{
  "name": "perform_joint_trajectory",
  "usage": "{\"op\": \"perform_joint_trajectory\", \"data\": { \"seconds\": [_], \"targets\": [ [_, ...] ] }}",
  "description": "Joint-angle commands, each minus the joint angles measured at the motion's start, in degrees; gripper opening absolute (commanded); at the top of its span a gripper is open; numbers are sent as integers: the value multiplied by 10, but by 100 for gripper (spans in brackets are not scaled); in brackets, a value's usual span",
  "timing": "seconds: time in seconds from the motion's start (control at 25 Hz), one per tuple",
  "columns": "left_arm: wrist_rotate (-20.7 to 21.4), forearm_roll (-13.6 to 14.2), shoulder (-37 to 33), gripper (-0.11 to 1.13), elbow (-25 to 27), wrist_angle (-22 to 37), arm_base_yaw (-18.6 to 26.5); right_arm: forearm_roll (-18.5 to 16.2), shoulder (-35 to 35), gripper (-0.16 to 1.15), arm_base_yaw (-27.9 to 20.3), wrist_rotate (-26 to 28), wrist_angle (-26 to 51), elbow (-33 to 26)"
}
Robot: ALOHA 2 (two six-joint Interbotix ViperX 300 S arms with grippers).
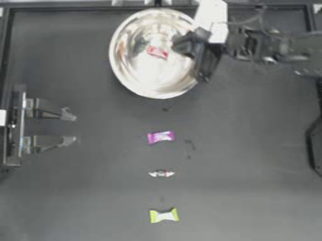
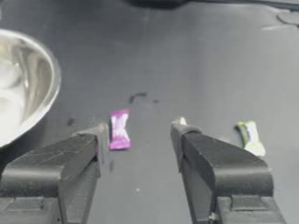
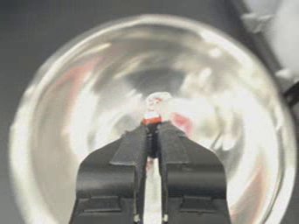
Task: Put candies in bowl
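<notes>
- Right gripper (image 3: 153, 127) over the bowl (image 1: 125, 70), jaws pinched together and holding nothing; the red candy (image 3: 155, 105) in the bowl below showing just past the jaw tips.
- In the top view, right gripper (image 1: 189, 44) above the bowl's right inner side, arm reaching in from the right.
- Red candy (image 1: 157, 52) lying inside the bowl near its middle; hard to separate from reflections, and a reddish smear beside the jaw tips in the right wrist view possibly more of this candy or only a reflection, cannot tell.
- Bowl sitting at the far middle of the table (image 1: 252, 188), its rim partly covered by the right arm.
- Left gripper (image 1: 66, 127) parked at the table's left edge, jaws spread wide apart and holding nothing; in its own view (image 2: 140, 131) looking across the table.
- Purple candy (image 1: 160, 137) on the table below the bowl, well apart from it.
- Clear/white candy with reddish centre (image 1: 161, 174) lower down in the same column, tiny and faint; barely peeking from behind a jaw tip in the left wrist view.
- Yellow-green candy (image 1: 164, 215) nearest the bottom edge, alone.
</notes>
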Motion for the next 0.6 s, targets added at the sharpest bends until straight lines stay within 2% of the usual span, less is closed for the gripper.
{"op": "perform_joint_trajectory", "data": {
  "seconds": [0.04,0.24,0.32,0.4,0.56,0.6],
  "targets": [
    [0,-1,8,84,-10,-4,2,-5,36,35,-14,-1,-21,-40],
    [1,-1,8,84,-11,-4,6,-18,82,38,-21,-1,-24,-62],
    [1,-1,8,84,-11,-4,6,-29,94,45,-21,0,-25,-68],
    [1,-1,8,84,-11,-4,7,-36,101,62,-22,0,-27,-74],
    [1,-1,8,84,-10,-4,7,-33,109,107,-26,2,-27,-81],
    [1,-1,8,84,-10,-4,7,-31,108,109,-26,2,-27,-82]
  ]
}}
